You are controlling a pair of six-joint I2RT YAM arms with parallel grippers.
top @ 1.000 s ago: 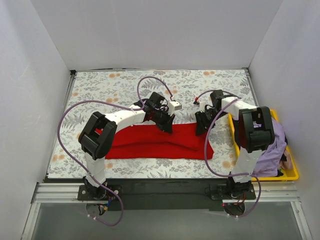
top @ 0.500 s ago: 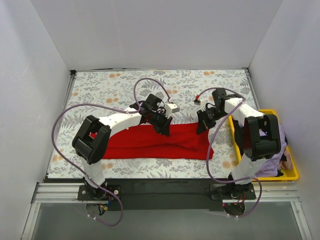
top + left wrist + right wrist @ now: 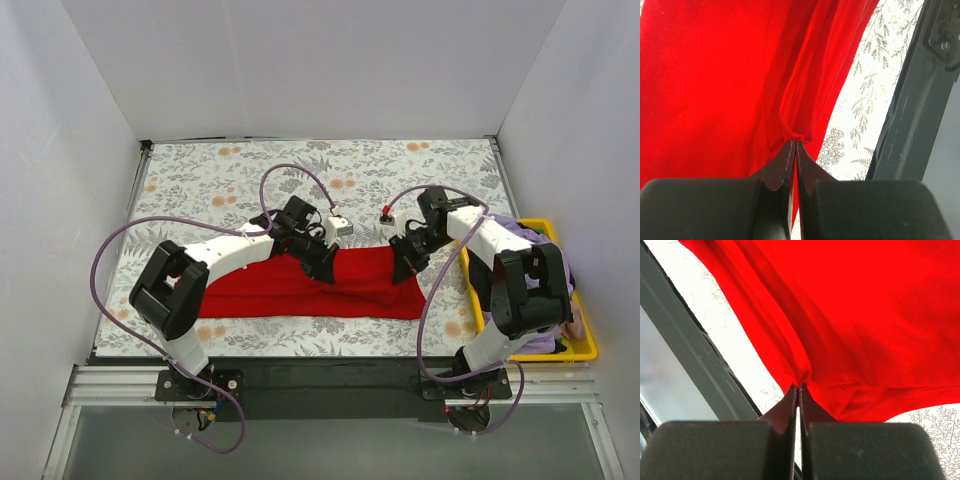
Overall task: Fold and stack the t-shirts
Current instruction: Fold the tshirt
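The red t-shirt (image 3: 300, 290) lies as a long folded band across the near middle of the floral table. My left gripper (image 3: 322, 268) is shut on a fold in its near half, near the middle; the left wrist view shows the pinched red cloth (image 3: 740, 75) at my left gripper's tips (image 3: 795, 142). My right gripper (image 3: 404, 268) is shut on a fold in the shirt's near half, toward its right end; the right wrist view shows the red cloth (image 3: 865, 315) gathered at my right gripper's tips (image 3: 799, 386). The pale lilac t-shirt (image 3: 535, 325) lies bunched in the yellow bin (image 3: 585, 345) at the right.
The floral table (image 3: 250, 175) is walled by white panels on the left, back and right. The yellow bin sits against the right edge beside the right arm's base. A black rail (image 3: 320, 375) runs along the near edge.
Both grippers have drawn the shirt's pinched fold toward the near side. The left arm's elbow swung further left.
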